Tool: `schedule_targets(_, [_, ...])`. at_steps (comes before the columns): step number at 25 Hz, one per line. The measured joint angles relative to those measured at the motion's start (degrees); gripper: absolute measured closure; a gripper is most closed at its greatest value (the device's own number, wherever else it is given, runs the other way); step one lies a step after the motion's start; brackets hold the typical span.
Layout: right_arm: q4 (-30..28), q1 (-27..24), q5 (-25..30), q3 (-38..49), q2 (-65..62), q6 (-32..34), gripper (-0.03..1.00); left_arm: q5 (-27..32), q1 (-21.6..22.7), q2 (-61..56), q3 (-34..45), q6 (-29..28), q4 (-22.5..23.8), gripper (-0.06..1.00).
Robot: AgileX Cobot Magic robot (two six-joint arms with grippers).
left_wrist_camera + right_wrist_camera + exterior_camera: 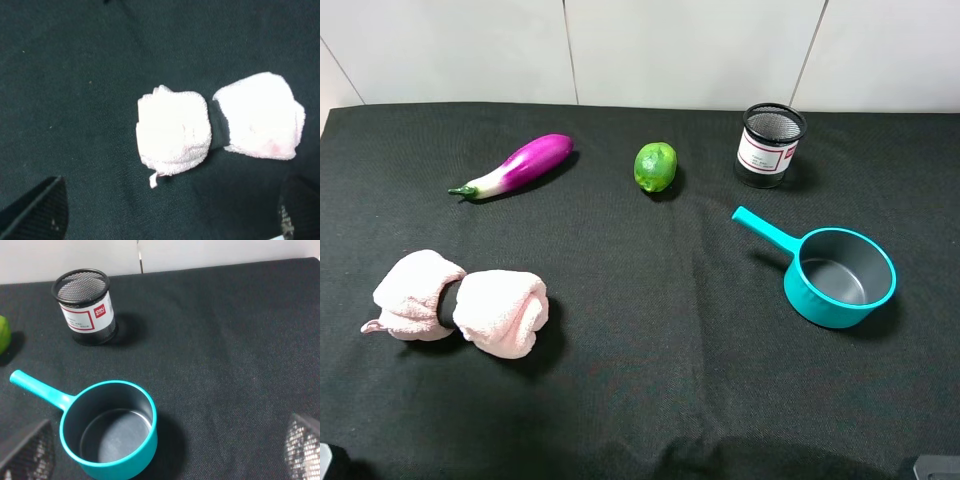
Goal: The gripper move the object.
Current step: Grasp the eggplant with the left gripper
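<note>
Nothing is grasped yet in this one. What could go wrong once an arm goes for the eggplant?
1. The eggplant is glossy, rounded and tapered, and lies diagonally; the fingers could slip off or roll it if they close off-axis.
2. The pink towel sits between the left gripper and the eggplant, so a low reach may snag it.
3. The lime close by could roll if bumped.

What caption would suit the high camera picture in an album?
Toy eggplant, lime, mesh cup, teal pan and pink towel on black cloth.
</note>
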Motion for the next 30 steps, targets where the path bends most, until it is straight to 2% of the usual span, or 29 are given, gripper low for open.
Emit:
schedule_targets(13, [0.0, 0.0, 0.0, 0.0, 0.0, 0.0, 0.27, -1.69, -0.21, 20.13, -8.01, 7.31, -0.94, 0.12])
schedule_targets(18, [0.0, 0.0, 0.0, 0.0, 0.0, 0.0, 0.27, -5.07, -3.61, 26.57, -11.71, 9.1, -0.54, 0.12])
schedule_targets(24, [0.0, 0.0, 0.0, 0.0, 0.0, 0.0, 0.27, -7.3, -7.91, 35.3, -17.41, 9.38, 2.12, 0.12])
schedule_targets(30, [0.0, 0.0, 0.0, 0.0, 0.0, 0.0, 0.27, -8.69, -8.85, 43.11, -22.37, 10.85, 3.22, 0.12])
